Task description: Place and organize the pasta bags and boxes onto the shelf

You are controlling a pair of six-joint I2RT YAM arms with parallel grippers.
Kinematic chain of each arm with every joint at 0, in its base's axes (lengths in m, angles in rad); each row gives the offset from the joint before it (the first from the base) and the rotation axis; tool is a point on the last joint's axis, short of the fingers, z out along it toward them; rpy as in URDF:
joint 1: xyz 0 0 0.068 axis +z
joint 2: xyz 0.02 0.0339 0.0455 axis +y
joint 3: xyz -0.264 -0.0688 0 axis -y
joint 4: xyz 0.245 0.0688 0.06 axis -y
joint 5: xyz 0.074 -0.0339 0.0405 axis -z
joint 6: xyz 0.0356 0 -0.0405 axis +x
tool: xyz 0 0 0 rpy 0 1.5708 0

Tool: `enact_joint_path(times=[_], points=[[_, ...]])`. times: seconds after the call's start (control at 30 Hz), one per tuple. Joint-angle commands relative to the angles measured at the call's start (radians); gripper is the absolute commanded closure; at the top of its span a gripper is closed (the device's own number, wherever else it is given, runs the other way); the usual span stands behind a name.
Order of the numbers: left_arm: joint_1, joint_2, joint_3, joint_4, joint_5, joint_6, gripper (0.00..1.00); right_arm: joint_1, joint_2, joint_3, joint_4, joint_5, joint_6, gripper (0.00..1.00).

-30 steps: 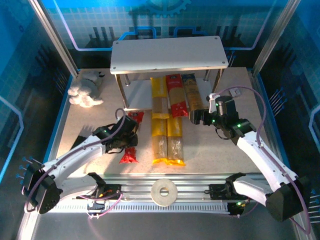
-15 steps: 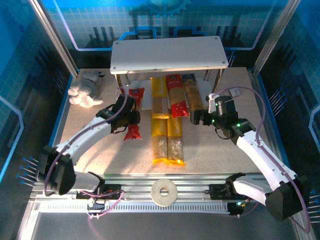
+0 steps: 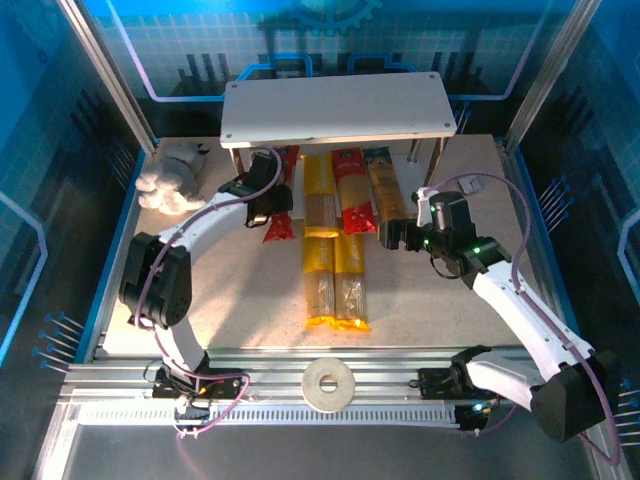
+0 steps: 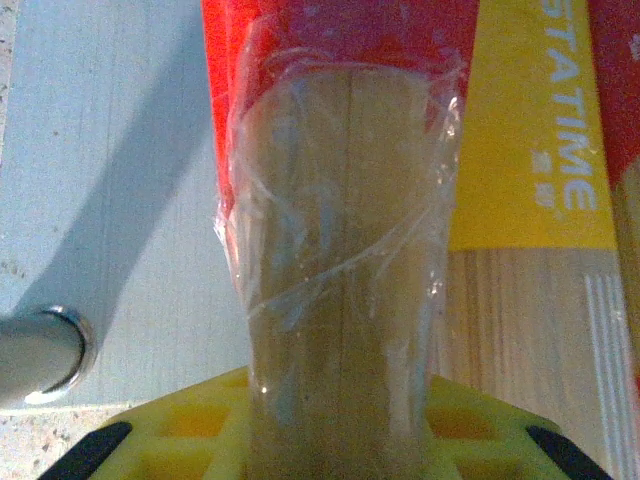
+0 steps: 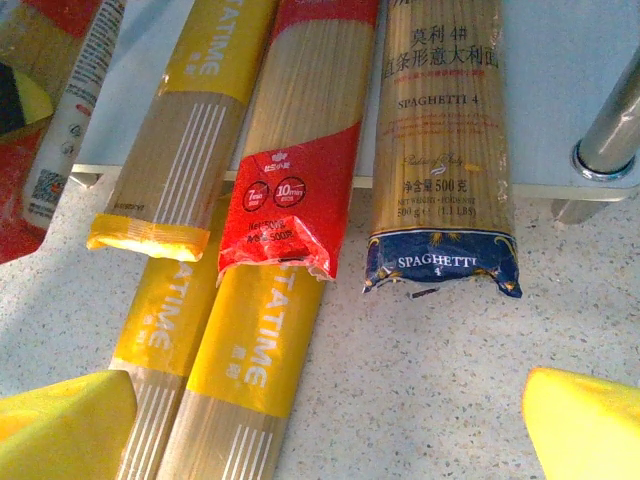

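Observation:
My left gripper (image 3: 266,203) (image 4: 335,445) is shut on a red spaghetti bag (image 3: 281,228) (image 4: 340,250) with a clear window. The bag's far end reaches over the lower board (image 4: 100,200) of the shelf (image 3: 335,108), left of a yellow pack (image 3: 318,190) (image 4: 530,150). On that board lie the yellow pack (image 5: 180,130), a second red bag (image 5: 300,170) (image 3: 350,195) and a tan pack with a dark blue end (image 5: 445,150) (image 3: 383,190). Two yellow packs (image 3: 318,280) (image 3: 350,280) (image 5: 245,370) lie on the table in front. My right gripper (image 3: 395,235) (image 5: 320,430) hangs open just right of them, holding nothing.
A white plush toy (image 3: 172,182) sits at the shelf's left. A tape roll (image 3: 328,382) lies on the front rail. Thin metal shelf legs (image 4: 40,355) (image 5: 605,150) stand near both grippers. Blue walls enclose the table.
My left arm has carried the red bag from the front left of the table up to the shelf's left side, beside the yellow pack. The right arm has not moved.

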Motion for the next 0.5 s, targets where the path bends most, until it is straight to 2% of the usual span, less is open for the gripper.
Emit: enact_joint_path(times=[0.0,0.4,0.47], points=[[0.016,0.025,0.091,0.079,-0.039,0.02,0.7,0.002,-0.021,0.024,-0.025,0.014,0.005,0.0],[0.019,0.157,0.174,0.071,-0.072,-0.017,0.69,0.002,-0.027,0.018,-0.036,0.027,-0.003,0.0],[0.021,0.178,0.182,0.069,-0.072,-0.023,0.63,0.003,-0.032,0.018,-0.038,0.031,-0.004,0.0]])
